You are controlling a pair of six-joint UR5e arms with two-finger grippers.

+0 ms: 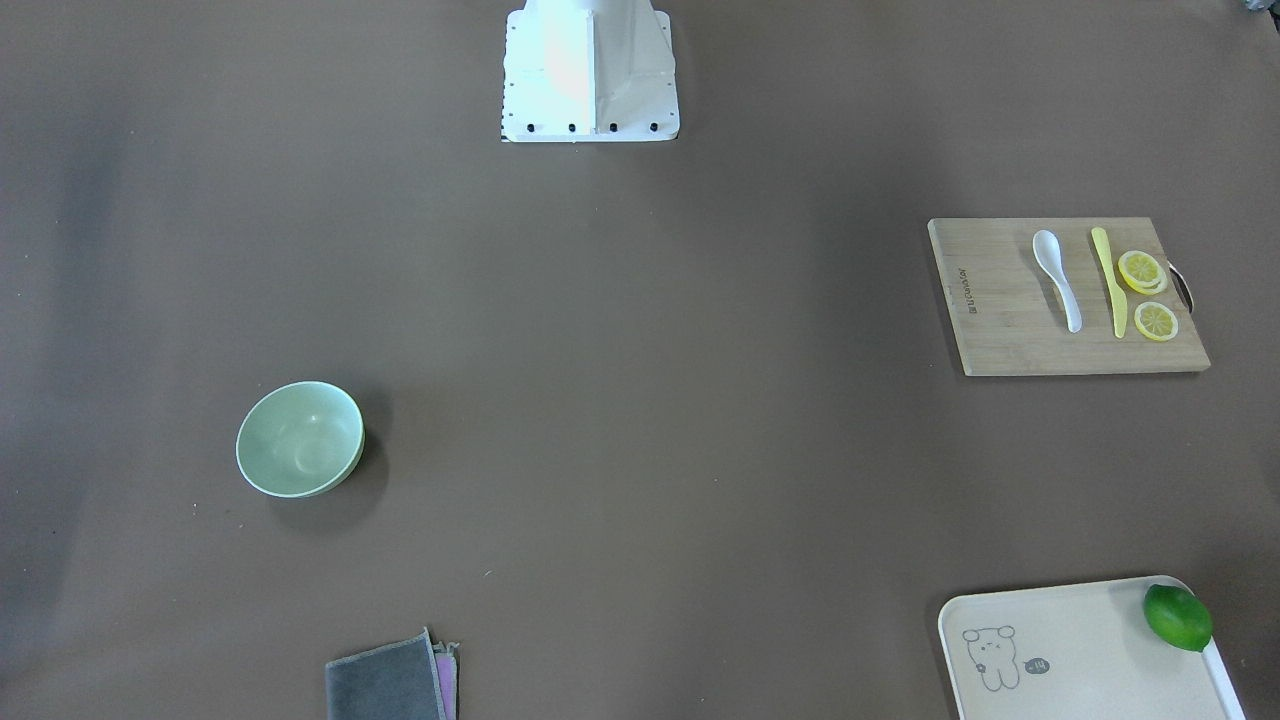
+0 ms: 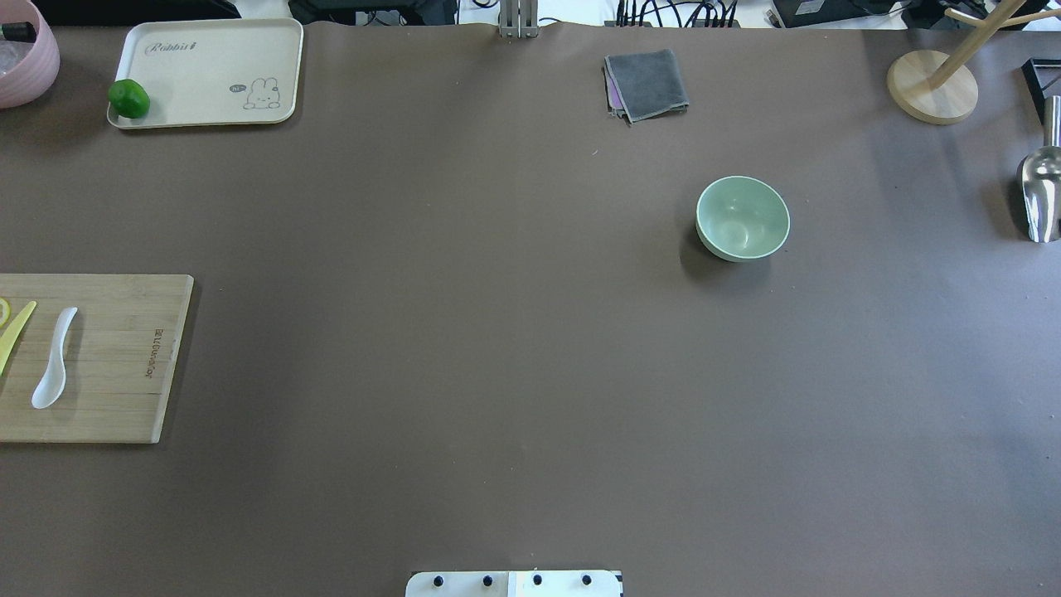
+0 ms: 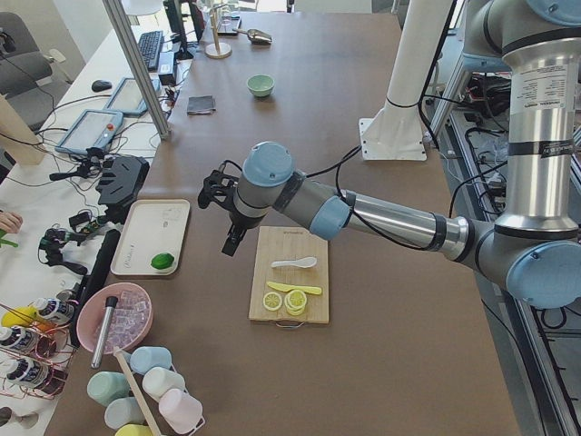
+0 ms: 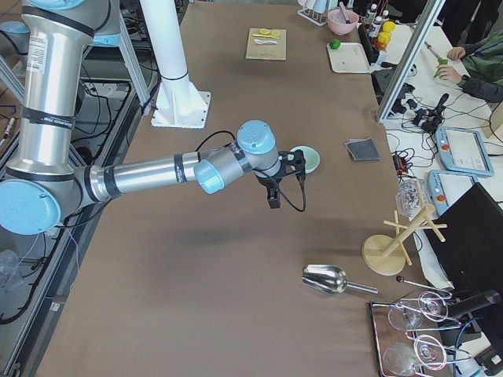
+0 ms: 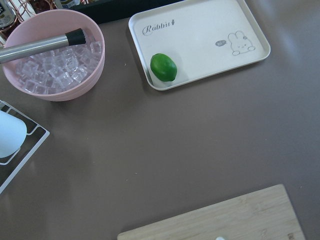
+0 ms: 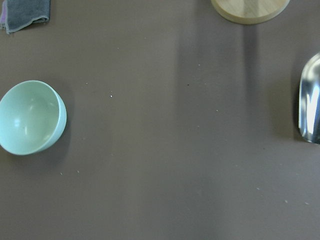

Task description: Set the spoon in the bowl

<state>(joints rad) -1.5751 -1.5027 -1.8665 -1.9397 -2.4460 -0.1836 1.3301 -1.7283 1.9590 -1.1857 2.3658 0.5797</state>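
The white spoon (image 1: 1058,278) lies on a wooden cutting board (image 1: 1000,330), beside a yellow knife (image 1: 1108,280) and lemon slices (image 1: 1141,270). It also shows in the overhead view (image 2: 54,359) and the exterior left view (image 3: 295,263). The empty mint-green bowl (image 2: 742,218) stands upright far across the table, and shows in the right wrist view (image 6: 31,117). My left gripper (image 3: 231,238) hovers beside the board's far edge; it is open. My right gripper (image 4: 273,198) hangs just short of the bowl (image 4: 309,159); it is open.
A cream tray (image 2: 207,75) holds a lime (image 2: 128,98). A pink bowl of ice (image 5: 52,57) stands beyond it. A folded grey cloth (image 2: 646,83), a metal scoop (image 2: 1040,195) and a wooden stand (image 2: 932,87) lie near the bowl's side.
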